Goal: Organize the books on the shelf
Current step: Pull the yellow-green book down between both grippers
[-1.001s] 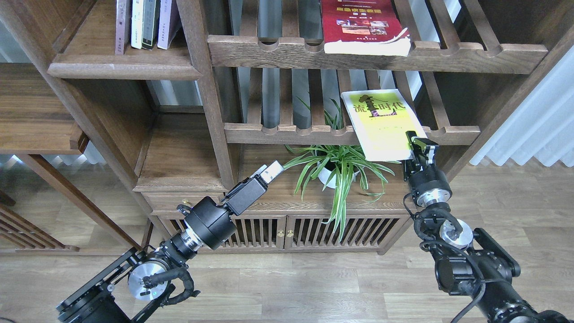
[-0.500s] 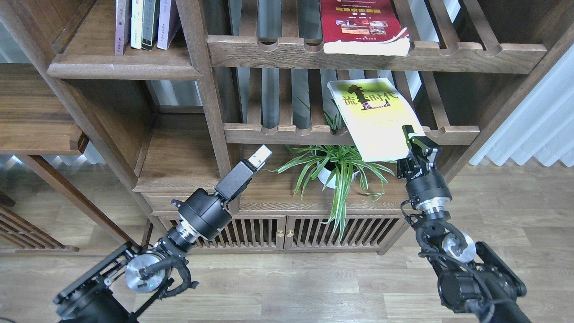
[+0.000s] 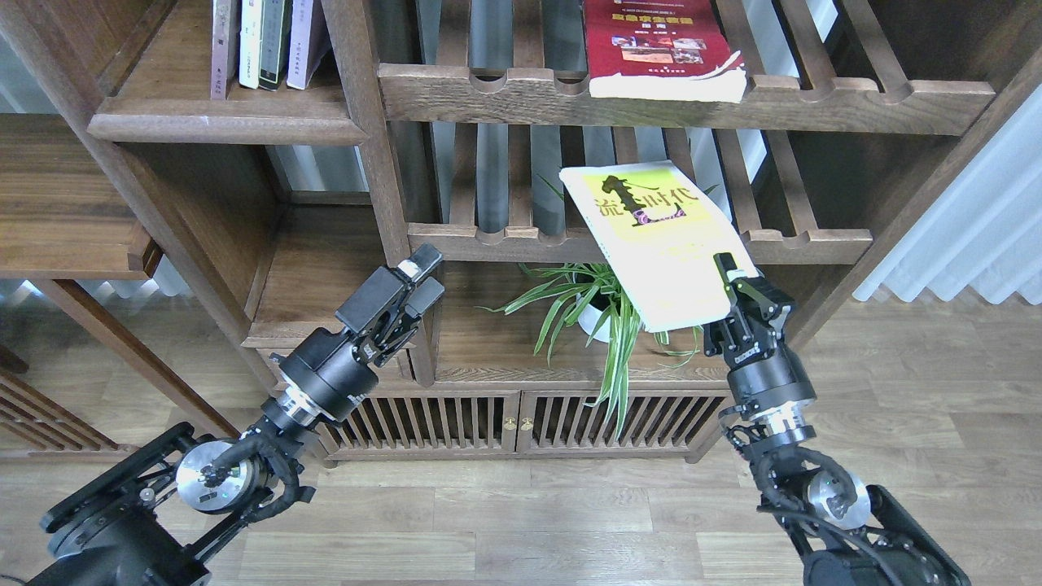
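A yellow-green book [image 3: 655,244] is tilted in the air in front of the lower slatted rack [image 3: 505,240], above a potted plant. My right gripper [image 3: 737,285] is shut on its lower right corner. A red book [image 3: 659,45] with small photos lies flat on the upper slatted rack [image 3: 814,102]. The solid dark-brown shelf [image 3: 220,126] is at the top left, with several thin books [image 3: 264,41] standing on it. My left gripper [image 3: 419,277] hangs by the bookcase's upright post, with its fingers close together and nothing in them.
A green spider plant [image 3: 606,313] in a white pot stands on the low cabinet top [image 3: 505,358], directly under the held book. The bookcase's upright post [image 3: 383,179] is just beside my left gripper. A bare solid compartment [image 3: 326,277] lies left of that post.
My right gripper has moved up and left with the yellow-green book, which came off the lower rack and tilted. My left arm drew back to the left and turned its wrist.
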Robot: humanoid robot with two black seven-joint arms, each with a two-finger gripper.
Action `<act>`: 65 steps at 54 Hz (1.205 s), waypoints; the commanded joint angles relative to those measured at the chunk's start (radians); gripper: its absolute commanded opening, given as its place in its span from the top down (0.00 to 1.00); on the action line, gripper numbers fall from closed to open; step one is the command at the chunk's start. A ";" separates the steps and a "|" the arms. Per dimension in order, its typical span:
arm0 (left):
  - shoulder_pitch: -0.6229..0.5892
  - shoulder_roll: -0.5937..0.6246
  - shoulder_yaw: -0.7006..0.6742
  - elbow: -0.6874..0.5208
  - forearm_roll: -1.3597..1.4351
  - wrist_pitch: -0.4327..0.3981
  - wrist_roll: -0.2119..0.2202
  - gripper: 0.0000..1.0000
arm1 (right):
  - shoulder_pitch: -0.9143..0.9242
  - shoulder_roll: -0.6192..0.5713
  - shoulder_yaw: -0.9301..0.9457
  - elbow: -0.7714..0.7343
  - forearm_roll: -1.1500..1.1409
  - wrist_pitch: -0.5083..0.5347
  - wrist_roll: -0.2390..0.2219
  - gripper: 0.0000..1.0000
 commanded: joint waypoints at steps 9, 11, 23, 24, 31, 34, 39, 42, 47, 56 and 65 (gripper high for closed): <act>-0.001 0.010 0.023 0.000 -0.021 0.000 -0.002 0.03 | -0.014 0.008 -0.103 0.029 -0.023 0.000 0.003 0.96; -0.001 0.008 0.023 0.000 -0.023 0.000 -0.002 0.02 | -0.017 0.010 -0.103 0.029 -0.029 0.000 0.003 0.96; 0.006 -0.036 0.024 0.003 -0.018 0.000 -0.018 0.01 | -0.026 0.033 -0.108 0.057 -0.061 0.000 0.005 0.96; 0.006 -0.038 0.026 0.003 -0.018 0.000 -0.020 0.01 | -0.026 0.034 -0.108 0.057 -0.061 0.000 0.005 0.96; 0.012 -0.050 0.032 0.003 -0.014 0.026 -0.029 0.01 | -0.021 0.054 -0.113 0.060 -0.072 0.000 0.006 0.96; 0.012 -0.062 0.032 0.005 -0.014 0.047 -0.040 0.01 | -0.020 0.063 -0.113 0.060 -0.078 0.000 0.006 0.96; 0.013 -0.087 0.030 0.005 -0.012 0.073 -0.069 0.01 | -0.021 0.070 -0.113 0.061 -0.094 0.000 0.006 0.96; 0.013 -0.093 0.030 0.005 -0.008 0.082 -0.083 0.01 | -0.023 0.076 -0.114 0.066 -0.104 0.000 0.006 0.96; 0.016 -0.097 0.030 0.008 0.005 0.093 -0.088 0.01 | -0.025 0.093 -0.120 0.067 -0.115 0.000 0.006 0.96; 0.016 -0.102 0.032 0.008 0.003 0.093 -0.089 0.01 | -0.026 0.096 -0.132 0.067 -0.143 0.000 0.006 0.96; 0.016 -0.108 0.032 0.006 0.003 0.093 -0.088 0.02 | -0.026 0.094 -0.136 0.067 -0.147 0.000 0.005 0.96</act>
